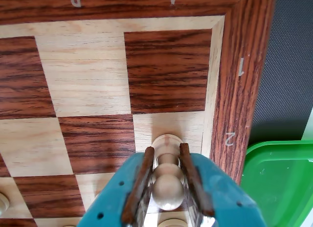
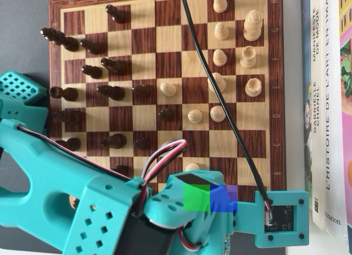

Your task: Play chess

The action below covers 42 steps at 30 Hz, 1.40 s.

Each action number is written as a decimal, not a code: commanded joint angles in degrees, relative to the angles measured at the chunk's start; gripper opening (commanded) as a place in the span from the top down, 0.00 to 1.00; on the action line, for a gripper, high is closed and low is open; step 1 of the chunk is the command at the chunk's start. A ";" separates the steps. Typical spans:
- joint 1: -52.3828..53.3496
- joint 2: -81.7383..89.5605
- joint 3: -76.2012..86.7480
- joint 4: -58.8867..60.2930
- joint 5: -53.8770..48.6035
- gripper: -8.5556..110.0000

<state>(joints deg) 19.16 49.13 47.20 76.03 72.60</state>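
In the wrist view my teal gripper [image 1: 166, 148] is shut on a white pawn [image 1: 167, 188], its brown pads pressing on the pawn's neck from both sides. The pawn's base is over the light square beside the rim mark 2, in the A row of the wooden chessboard [image 1: 166, 70]. I cannot tell whether the base touches the square. In the overhead view the arm [image 2: 71, 194] covers the bottom of the chessboard [image 2: 170, 62] and hides the gripper and the pawn. Dark pieces [image 2: 110, 92] stand on the left half and white pieces [image 2: 220, 57] on the right half.
A green plastic container [image 1: 279, 183] sits just off the board's right rim in the wrist view. Books [image 2: 330, 101] lie along the board's right side in the overhead view. A black cable [image 2: 220, 84] crosses above the board. Another white piece [image 2: 192, 167] stands close to the arm.
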 commanded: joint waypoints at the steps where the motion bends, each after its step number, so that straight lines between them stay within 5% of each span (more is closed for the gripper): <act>1: 0.26 5.98 -2.02 -0.18 -0.18 0.88; 20: 1.41 23.03 20.13 -0.70 0.00 0.88; 42: 2.81 18.02 20.83 -3.52 -0.09 0.88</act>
<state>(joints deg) 21.18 66.62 68.73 73.39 72.60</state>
